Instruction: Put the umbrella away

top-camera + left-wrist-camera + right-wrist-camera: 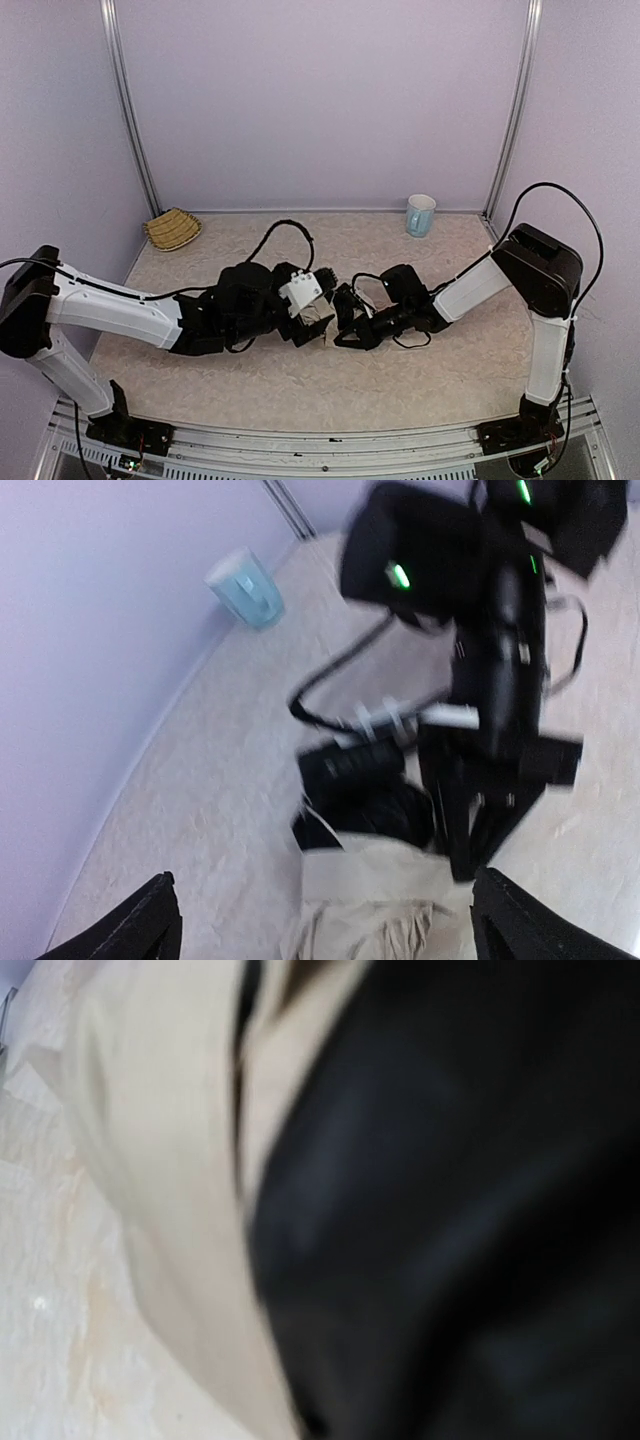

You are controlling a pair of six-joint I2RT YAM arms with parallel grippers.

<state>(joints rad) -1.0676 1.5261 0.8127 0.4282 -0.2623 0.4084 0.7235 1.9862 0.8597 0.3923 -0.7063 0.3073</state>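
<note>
Fabric this crinkled should be light, soft and slippery, so I'd take the umbrella (pixel 365 900) by its stiff black shaft, not the loose cream cloth. It lies mid-bench (pixel 420 380), between both arms. My left end effector (pixel 325 925) is spread wide astride the cloth. The right end effector (pixel 465 820) is pressed together at the umbrella's dark end, and I can't tell whether it pinches anything.

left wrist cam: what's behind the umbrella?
Right arm and a black cable directly behind the umbrella; a pale blue mug farther back by the wall. Tabletop beneath the arm is bare.
</note>
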